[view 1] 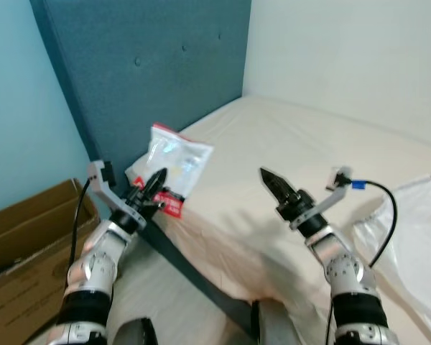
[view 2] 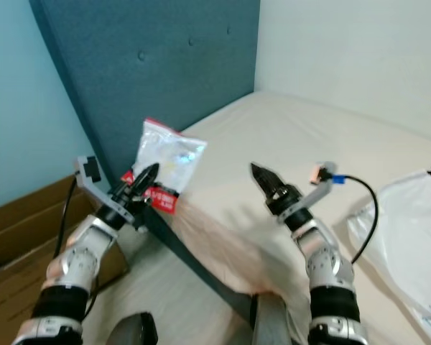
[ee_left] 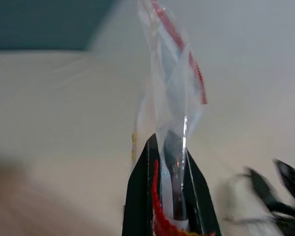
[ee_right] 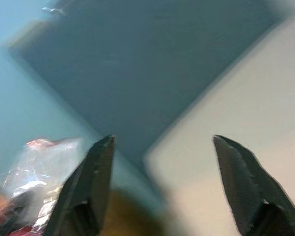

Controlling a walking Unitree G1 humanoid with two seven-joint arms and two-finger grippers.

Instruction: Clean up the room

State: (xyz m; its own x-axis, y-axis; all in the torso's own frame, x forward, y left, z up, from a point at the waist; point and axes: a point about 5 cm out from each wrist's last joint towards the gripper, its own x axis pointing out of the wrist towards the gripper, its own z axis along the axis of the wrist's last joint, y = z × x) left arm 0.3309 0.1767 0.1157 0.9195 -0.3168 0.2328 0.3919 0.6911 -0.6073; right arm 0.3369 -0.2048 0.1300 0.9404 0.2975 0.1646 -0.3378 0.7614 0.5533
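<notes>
Beside the bed (view 1: 287,144), the left hand (view 1: 156,183) pinches the plastic bag (view 1: 174,162) upright.

I see a glossy, crinkled clear plastic bag (view 1: 169,167), a matt padded cloth headboard (view 1: 158,65), a smooth cloth bed (view 1: 287,158) and a matt cardboard box (view 1: 25,237).

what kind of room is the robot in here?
Most likely a bedroom: a bare beige mattress against a tufted teal headboard, with a cardboard box on the floor beside the bed.
</notes>
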